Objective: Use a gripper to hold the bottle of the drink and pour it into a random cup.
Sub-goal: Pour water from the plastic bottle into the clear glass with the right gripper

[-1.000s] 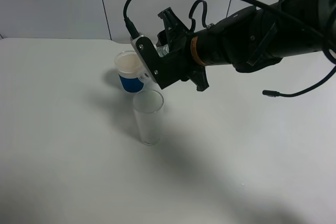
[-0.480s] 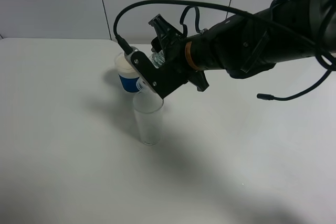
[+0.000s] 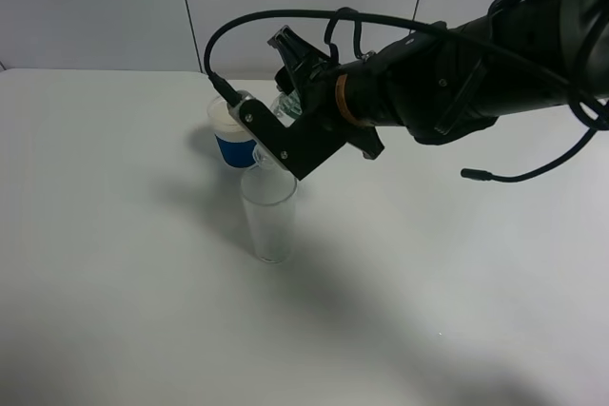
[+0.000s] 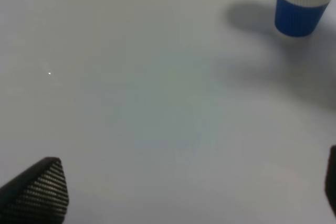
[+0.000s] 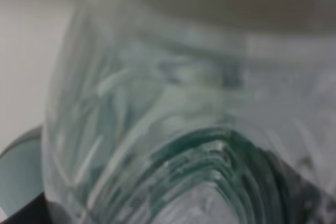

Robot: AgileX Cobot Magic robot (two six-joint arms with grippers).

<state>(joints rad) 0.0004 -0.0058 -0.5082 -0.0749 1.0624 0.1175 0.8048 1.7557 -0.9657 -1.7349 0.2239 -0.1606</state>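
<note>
Jaws on my right gripper (image 3: 290, 92) are clenched around the bottle (image 3: 283, 104), which lies between them tipped over, its long axis slanting down, as best I can judge, toward the glass (image 3: 269, 216) standing close beneath them. Pouring turns on that mouth-over-rim line, and this arm is the nearer one, since my left gripper (image 4: 184, 198) hangs spread and empty with no glass in its sight. I count one bottle, one glass and one paper cup (image 3: 233, 135), the last below the jaws and just beyond the glass.
</note>
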